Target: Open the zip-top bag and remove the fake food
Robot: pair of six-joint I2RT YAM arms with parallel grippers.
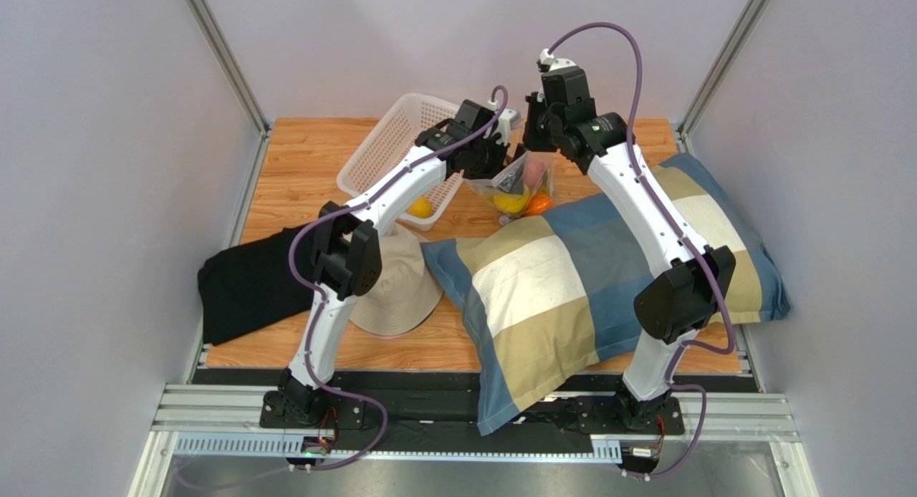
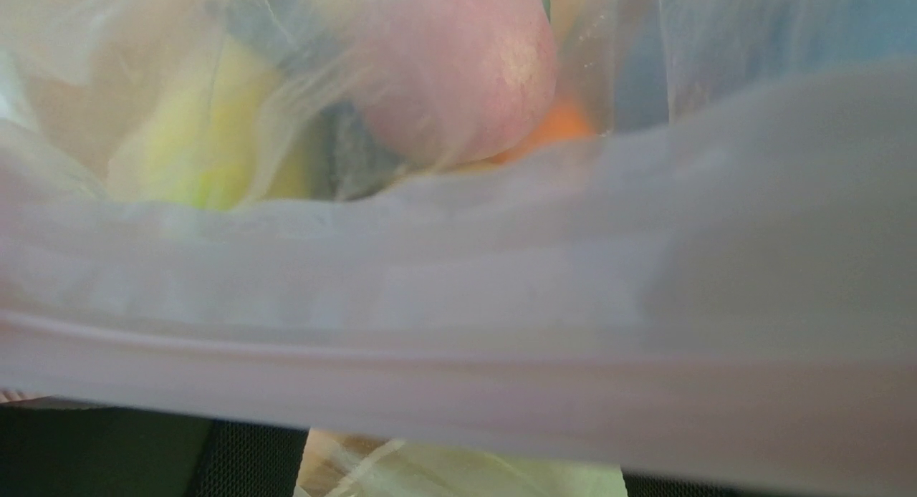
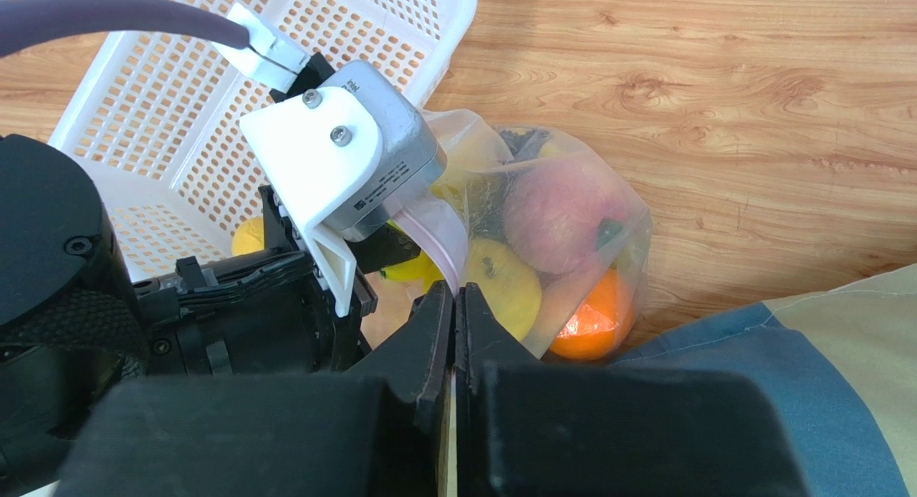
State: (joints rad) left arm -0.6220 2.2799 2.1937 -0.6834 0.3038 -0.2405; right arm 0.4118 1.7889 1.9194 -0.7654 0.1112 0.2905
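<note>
The clear zip-top bag (image 1: 524,186) stands on the table between basket and pillow, with fake food inside. The right wrist view shows the bag (image 3: 635,223), a pink fruit (image 3: 554,212), an orange (image 3: 592,314) and a yellow fruit (image 3: 506,288). My right gripper (image 3: 453,298) is shut on the bag's pale zip edge. My left gripper (image 1: 493,153) is at the bag's mouth. In the left wrist view the zip strip (image 2: 463,347) lies across it and hides the fingertips. The dark finger parts (image 2: 108,454) stand apart. Behind the plastic are the pink fruit (image 2: 463,67), orange (image 2: 554,126) and yellow fruit (image 2: 205,143).
A white mesh basket (image 1: 388,143) stands left of the bag, with a yellow fruit (image 1: 420,208) in it. A checked pillow (image 1: 603,271) fills the right half of the table. A beige hat (image 1: 398,293) and black cloth (image 1: 248,288) lie at the left front.
</note>
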